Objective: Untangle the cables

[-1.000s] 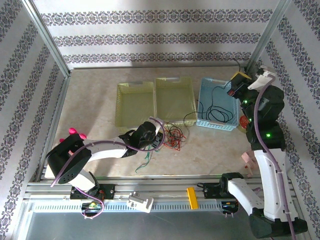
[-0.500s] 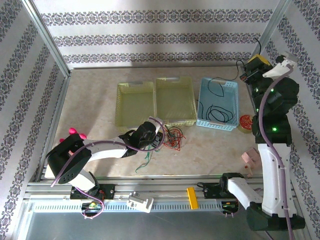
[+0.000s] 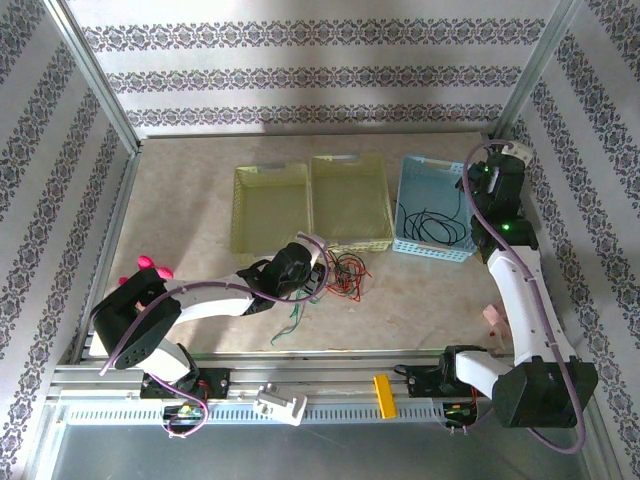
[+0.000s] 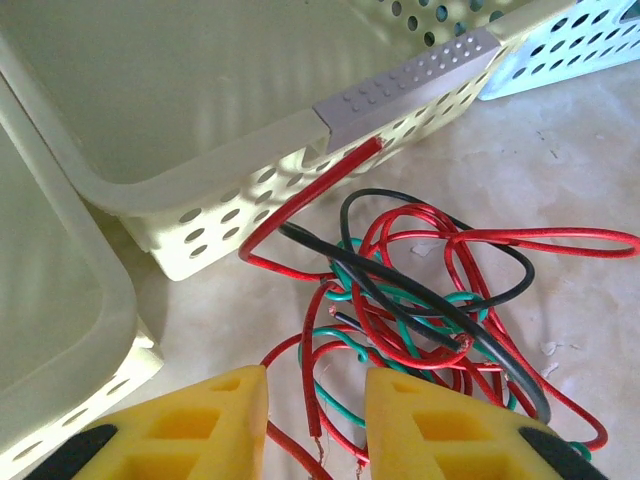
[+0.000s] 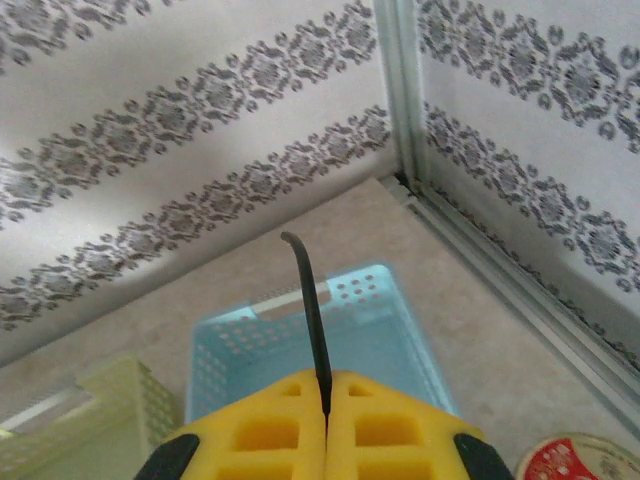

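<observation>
- The left gripper (image 4: 316, 385) has its yellow fingers (image 4: 200, 420) spread, pinching nothing; 2 loose ends of the red cable (image 4: 560, 236) stand in the gap.
- Just past the fingertips, the red cable, the green cable (image 3: 290, 325) and a black strand (image 4: 510, 365) lie knotted on the desk (image 3: 420, 300), near its middle, just beside the near corner of 1 yellow basket (image 4: 200, 120).
- The right gripper (image 5: 325, 385) has its fingers pressed together, pinching the black cable (image 5: 312, 300), whose end sticks up past them.
- It hangs by the right rim of the blue basket (image 3: 430, 250), toward the desk's far right corner; black coils lie inside.
</observation>
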Controlling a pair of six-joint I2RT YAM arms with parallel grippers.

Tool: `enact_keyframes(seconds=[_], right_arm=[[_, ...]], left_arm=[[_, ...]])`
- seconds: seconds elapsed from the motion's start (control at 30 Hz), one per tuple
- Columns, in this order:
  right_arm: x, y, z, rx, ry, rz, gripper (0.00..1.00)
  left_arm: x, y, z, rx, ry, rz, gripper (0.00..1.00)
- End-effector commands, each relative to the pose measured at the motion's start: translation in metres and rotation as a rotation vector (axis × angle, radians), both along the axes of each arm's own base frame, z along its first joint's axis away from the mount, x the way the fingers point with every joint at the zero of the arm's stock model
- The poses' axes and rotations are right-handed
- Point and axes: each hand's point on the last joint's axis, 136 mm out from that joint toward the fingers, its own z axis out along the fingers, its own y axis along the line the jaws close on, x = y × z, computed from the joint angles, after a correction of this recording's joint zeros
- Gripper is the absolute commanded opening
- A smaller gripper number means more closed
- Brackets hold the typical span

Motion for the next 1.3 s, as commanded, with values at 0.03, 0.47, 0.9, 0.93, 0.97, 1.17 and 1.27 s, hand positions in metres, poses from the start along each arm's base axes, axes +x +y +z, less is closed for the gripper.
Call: enact_keyframes(seconds=[0.03,0.47,0.9,0.93,0.97,1.17,1.27], right_arm=[[-0.010,-0.014,-0.016,-0.009,0.029,-0.081,0.00],[0.023,0.028,-0.126,0.188,0.383,0.105,0.32],[-0.001,0.003,-0.102,0.102,0.409,-0.029,0.61],[-0.004,0.006,-0.097,0.104,0.404,-0.014,0.61],[-0.006,0.012,-0.094,0.115,0.398,0.020,0.61],[-0.026,0.125,-0.101,0.264,0.427,0.518,0.55],[-0.058,0.195,-0.120,0.320,0.519,0.784,0.53]], left_arm=[[0.005,0.004,0.008,-0.006,-0.023,0.014,0.31],[0.006,0.002,0.010,-0.019,-0.024,0.024,0.27],[0.008,0.009,0.012,-0.011,-0.039,0.052,0.28],[0.008,0.008,0.012,-0.014,-0.039,0.049,0.29],[0.008,0.007,0.011,-0.015,-0.039,0.046,0.29],[0.011,-0.001,0.011,-0.029,-0.040,0.034,0.29],[0.013,-0.005,0.012,-0.035,-0.040,0.022,0.29]])
